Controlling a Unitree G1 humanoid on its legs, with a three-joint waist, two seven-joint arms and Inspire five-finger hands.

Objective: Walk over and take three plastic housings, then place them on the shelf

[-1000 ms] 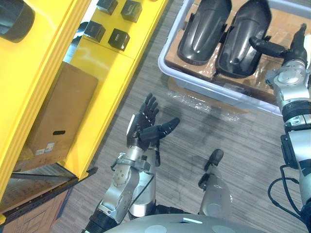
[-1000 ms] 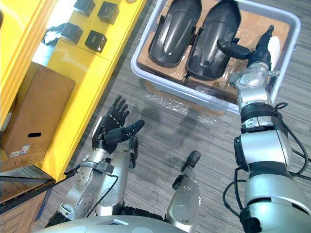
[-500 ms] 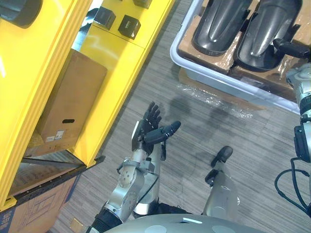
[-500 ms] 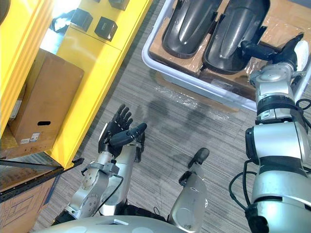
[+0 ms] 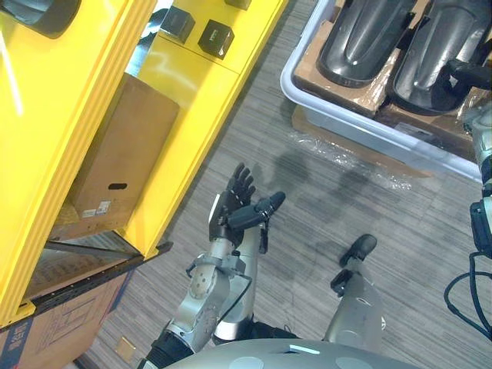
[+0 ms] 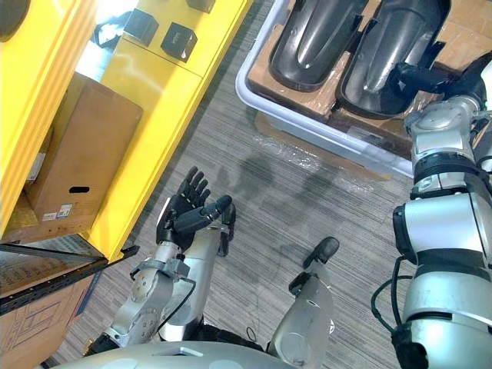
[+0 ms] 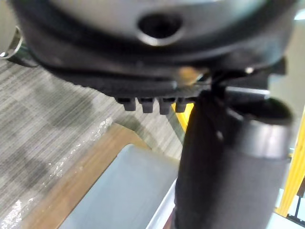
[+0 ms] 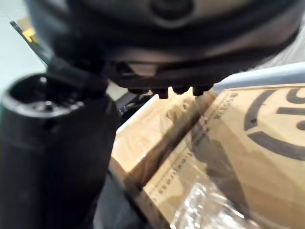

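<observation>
I am holding my left hand (image 5: 229, 215) palm up over the grey carpet (image 5: 400, 223), between the yellow shelf (image 5: 192, 100) and the grey bin (image 5: 361, 127). Its fingers are standing straight and slightly fanned, with the thumb sticking out to the side, and they are holding nothing.

I am reaching my right hand (image 6: 421, 78) over the near right part of the bin. Its thumb is pointing across the lower end of the right housing (image 6: 392, 42). I cannot tell whether it is touching the plastic. In the right wrist view the fingers are running out straight from the palm, not curled round anything, with wrapped cardboard (image 8: 228, 157) showing past them.

The two dark plastic housings are lying side by side in the bin, the left housing (image 6: 315, 34) just beside the right one. Both are resting on cardboard boxes inside it. The bin is sitting on a flat board with clear wrap (image 5: 346, 157) on the carpet.

On the shelf, a brown cardboard box (image 5: 115, 165) is filling the lower bay. Small black cubes (image 5: 216, 37) are sitting on the same yellow level beside it.
</observation>
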